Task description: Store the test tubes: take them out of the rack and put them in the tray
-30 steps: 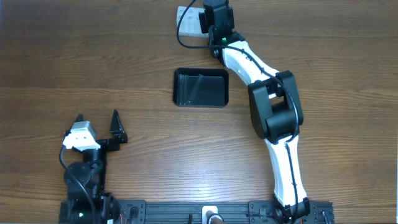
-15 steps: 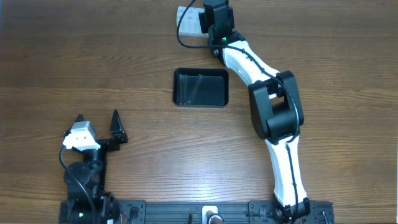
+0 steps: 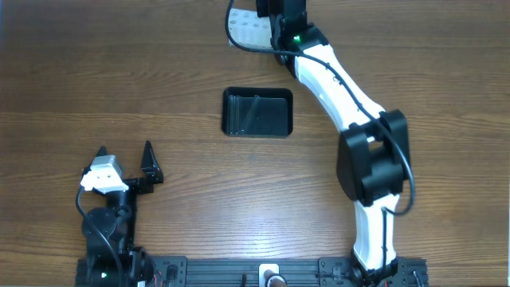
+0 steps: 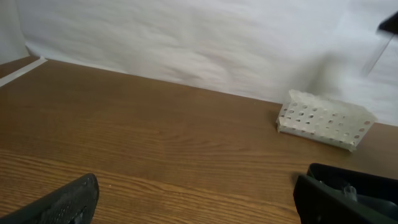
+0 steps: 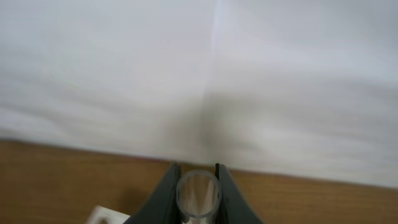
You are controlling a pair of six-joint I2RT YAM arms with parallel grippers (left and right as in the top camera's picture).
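While the right gripper [image 5: 196, 179] is clamped on a clear test tube [image 5: 199, 196], the right wrist view looks out nearly level, with the tube's open mouth low in the frame. It lies nearly level, end-on to the camera, between the two dark fingers [image 5: 169, 186]. The tube is held up in the air at the far edge of the table [image 3: 119, 64], with a corner of the white rack [image 5: 102, 214] poking in just below it.

From above, the rack is right at the far side of the table, and the right arm stretches all the way up to it, partly covering it. It looks like no tubes are left in the holes.

The black tray [image 3: 257, 112] sits a bit nearer the arm bases than the rack, not touching it. Something clear and glinty is lying in it. It looks like tubes, but it's too small to count them.

The left gripper [image 3: 125, 150] is way off on its own side, close to its base. Its fingers are spread wide, fully released, well apart from both tray and rack.
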